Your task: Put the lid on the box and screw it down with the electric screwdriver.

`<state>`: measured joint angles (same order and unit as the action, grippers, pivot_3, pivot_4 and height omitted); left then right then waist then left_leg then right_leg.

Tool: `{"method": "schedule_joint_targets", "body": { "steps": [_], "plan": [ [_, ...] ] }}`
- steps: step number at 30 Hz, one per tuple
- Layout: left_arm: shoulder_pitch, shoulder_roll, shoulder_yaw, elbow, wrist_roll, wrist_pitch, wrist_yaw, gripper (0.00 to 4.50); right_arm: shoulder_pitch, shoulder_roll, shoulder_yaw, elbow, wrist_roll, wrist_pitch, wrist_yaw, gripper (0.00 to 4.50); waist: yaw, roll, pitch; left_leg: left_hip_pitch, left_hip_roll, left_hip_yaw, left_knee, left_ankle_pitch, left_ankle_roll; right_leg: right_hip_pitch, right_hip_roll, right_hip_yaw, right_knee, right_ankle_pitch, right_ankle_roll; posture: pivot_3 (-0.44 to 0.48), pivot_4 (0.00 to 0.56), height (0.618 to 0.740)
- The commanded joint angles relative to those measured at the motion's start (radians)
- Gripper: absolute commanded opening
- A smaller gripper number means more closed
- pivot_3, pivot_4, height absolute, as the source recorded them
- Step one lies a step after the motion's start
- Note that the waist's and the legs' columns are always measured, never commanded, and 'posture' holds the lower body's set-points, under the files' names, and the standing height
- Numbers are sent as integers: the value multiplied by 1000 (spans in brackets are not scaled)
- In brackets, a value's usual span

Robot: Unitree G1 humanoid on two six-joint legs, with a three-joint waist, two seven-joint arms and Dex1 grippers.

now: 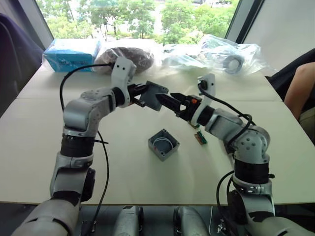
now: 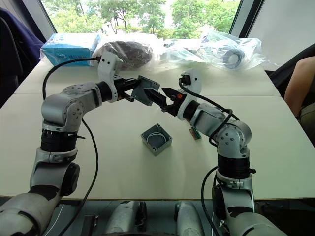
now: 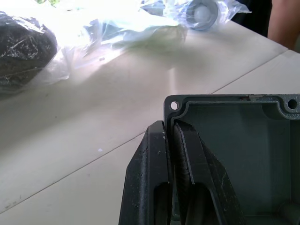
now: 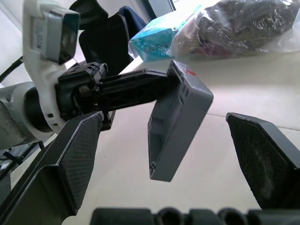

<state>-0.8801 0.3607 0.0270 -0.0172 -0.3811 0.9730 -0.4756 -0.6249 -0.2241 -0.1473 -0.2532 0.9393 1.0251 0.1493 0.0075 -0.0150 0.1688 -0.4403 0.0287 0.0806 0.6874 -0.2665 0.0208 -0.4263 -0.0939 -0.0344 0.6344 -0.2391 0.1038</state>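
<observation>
My left gripper [image 1: 147, 93] is shut on the lid [image 1: 156, 95], a shallow grey tray held on edge in the air over the middle of the table. In the left wrist view one finger [image 3: 152, 164] presses outside the lid's wall and the other inside, with the lid [image 3: 234, 136] hollow side showing. My right gripper [image 1: 165, 100] faces the lid from the right, open, its fingers [image 4: 75, 154] on either side of the lid [image 4: 178, 117] without touching it. The box [image 1: 163, 144], deeper and with a white loop inside, sits open on the table below. The electric screwdriver is out of view.
Small green pieces [image 1: 200, 137] lie right of the box. Along the far edge lie a blue packet [image 1: 71, 53], a dark bundle in plastic [image 1: 130, 56] and clear bags with a roll [image 1: 231, 61]. A person's arm [image 1: 300, 86] is at the right.
</observation>
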Motion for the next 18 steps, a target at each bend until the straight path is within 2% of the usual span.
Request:
{"method": "schedule_joint_targets", "body": {
  "steps": [1, 7, 9, 11, 18],
  "plan": [
    [-32, -3, 39, -44, -30, -18, -5, 45, 11, 10, -14, -32, 18, 0, -11, 4500, 0, 0, 0, 0, 0, 0, 0, 0, 0, 0, 0, 0, 0, 0, 0, 0, 150, 740],
    [-39, -13, 47, -46, -54, -17, 1, 45, 18, 44, -41, -29, 53, 3, -45, 4500, -3, 0, 0, 0, 0, 0, -1, 0, -1, 0, 0, 0, 0, 0, 0, 0, 150, 740],
    [-38, -11, 46, -46, -58, -17, 1, 0, 19, 51, -48, -28, 58, 2, -53, 3962, -3, 0, 0, 0, 0, 0, -1, 0, -1, 0, 0, 0, 0, 0, 0, 0, 150, 740],
    [-36, -11, 45, -48, -62, -16, 0, 0, 19, 54, -52, -30, 61, 1, -58, 3640, -3, 0, 0, 0, 0, 0, -1, 0, -1, -1, 0, 0, 0, 0, 0, 0, 150, 740],
    [-22, -10, 42, -60, -66, -17, -3, 0, 21, 73, -62, -29, 80, -13, -78, 1186, -4, 0, 0, 0, 0, 0, -2, 1, -1, -1, 0, 0, 0, 0, 0, 0, 150, 740]
  ]
}}
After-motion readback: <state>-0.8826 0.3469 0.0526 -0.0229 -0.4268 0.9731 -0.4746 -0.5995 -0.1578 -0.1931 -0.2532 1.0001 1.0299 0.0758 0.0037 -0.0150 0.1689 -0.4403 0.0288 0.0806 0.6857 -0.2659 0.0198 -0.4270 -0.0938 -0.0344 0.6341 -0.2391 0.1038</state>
